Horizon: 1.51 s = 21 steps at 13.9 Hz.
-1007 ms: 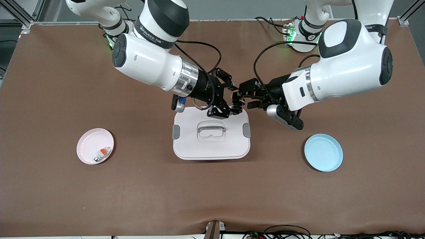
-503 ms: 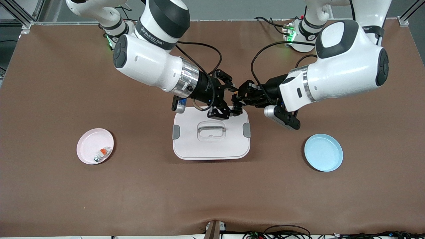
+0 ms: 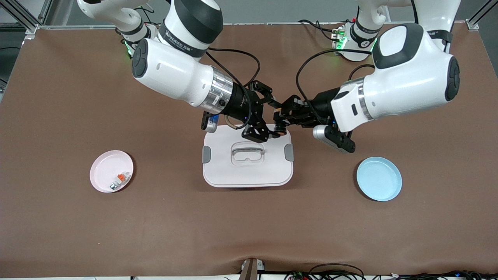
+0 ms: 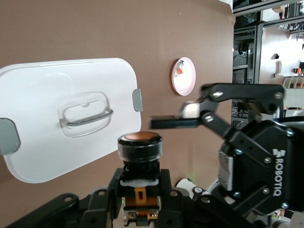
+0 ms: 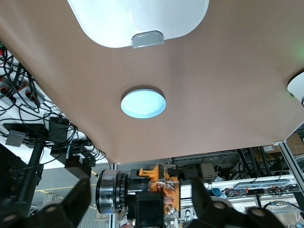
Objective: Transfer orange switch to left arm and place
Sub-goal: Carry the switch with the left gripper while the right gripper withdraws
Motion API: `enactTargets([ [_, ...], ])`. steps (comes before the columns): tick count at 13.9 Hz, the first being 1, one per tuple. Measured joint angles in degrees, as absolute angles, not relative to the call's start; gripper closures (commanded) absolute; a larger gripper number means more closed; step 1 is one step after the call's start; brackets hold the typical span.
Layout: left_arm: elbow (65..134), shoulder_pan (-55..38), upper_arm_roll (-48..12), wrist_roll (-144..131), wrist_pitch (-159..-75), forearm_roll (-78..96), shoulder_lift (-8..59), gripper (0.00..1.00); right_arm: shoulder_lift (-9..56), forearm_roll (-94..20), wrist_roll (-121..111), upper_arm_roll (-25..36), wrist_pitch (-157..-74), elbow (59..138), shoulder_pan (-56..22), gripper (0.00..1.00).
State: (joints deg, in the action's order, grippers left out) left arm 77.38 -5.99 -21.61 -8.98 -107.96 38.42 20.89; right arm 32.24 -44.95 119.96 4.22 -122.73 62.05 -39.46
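A robotics lab: aluminium frame rails (image 3: 23, 15), loose cables (image 3: 334, 272), brown-matted test table (image 3: 78, 233).

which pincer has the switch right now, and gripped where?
Left pincer holds the orange switch by its lower body, over the box. Right pincer is open.

Both grippers hang close together over the box (image 3: 247, 165) edge farther from the camera, so the box (lid on) blocks any descent there. Bare table (image 3: 249, 225) lies between it and the pink plate (image 3: 105, 171) and the blue plate (image 3: 379, 179).

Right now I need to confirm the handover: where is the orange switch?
The orange switch is in the air over the box edge nearest the robots' bases, clamped in the left gripper, with the right gripper open around it.
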Motion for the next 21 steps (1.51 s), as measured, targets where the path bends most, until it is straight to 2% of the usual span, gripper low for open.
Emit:
enactTargets([
  [8, 77.5, -4.0, -21.2, -18.7, -103.1, 22.7, 19.7, 1.00, 32.2, -42.8, 117.7, 4.5, -122.4, 62.0, -39.4, 0.00],
  [12, 79.4, 2.2, -21.1, -18.5, -99.3, 13.0, 19.4, 1.00, 31.9, -36.0, 98.8, 5.0, -110.8, 61.3, -39.3, 0.00],
  [15, 83.7, 4.3, -21.1, -18.3, -99.0, 0.6, 19.2, 1.00, 30.0, -34.4, 82.2, 6.0, -99.8, 61.0, -36.0, 0.00],
  [18, 90.1, 7.2, -20.9, -18.4, -103.8, -2.8, 19.3, 1.00, 27.8, -27.8, 66.6, 6.2, -90.7, 61.0, -31.5, 0.00],
  [21, 100.2, 12.4, -20.8, -18.3, -116.3, -3.0, 19.7, 1.00, 27.0, -21.1, 53.5, 6.3, -86.3, 61.0, -29.3, 0.00],
])
